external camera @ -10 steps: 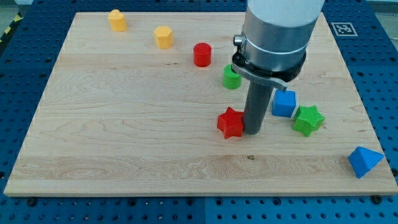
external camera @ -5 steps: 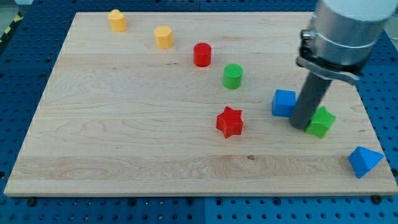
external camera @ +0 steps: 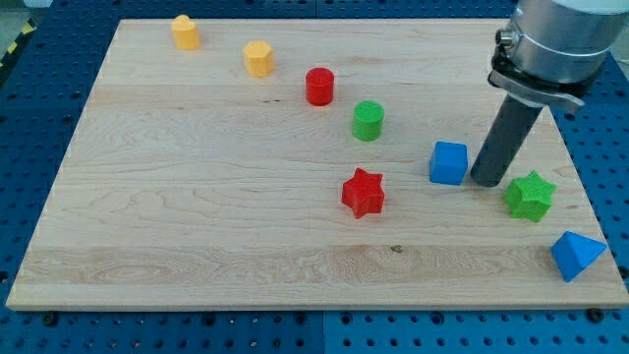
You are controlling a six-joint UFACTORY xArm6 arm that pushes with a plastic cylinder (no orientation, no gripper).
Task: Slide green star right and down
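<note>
The counter [external camera: 197, 197] is a pale wooden board, and my rod comes down from the view's top right to stand on it. There is no gripper on this rig to open or close, only the rod, so nothing is held. My tip [external camera: 486, 183] rests on the wood between two blocks: the blue cube [external camera: 448, 162] is just beside it toward the view's left, and the green star [external camera: 530, 195] is just beside it toward the view's right and a little lower. The tip does not touch the star but stands a little clear of it.

I judge the star to be light, rigid plastic that will slide easily on smooth wood. It cannot be gripped, only pushed. Its points make it likely to spin or slip off the rod if I push off-centre, so I would press on its upper-left side, aiming through its middle.

It is bright green with a ribbed surface, several blunt points, and lies flat.

Further from my tip, the blue wedge [external camera: 575, 255] sits down and right, beyond the star near the board's corner. The red star [external camera: 363, 192] is well to the left. The green cylinder [external camera: 368, 120] stands up and left.
</note>
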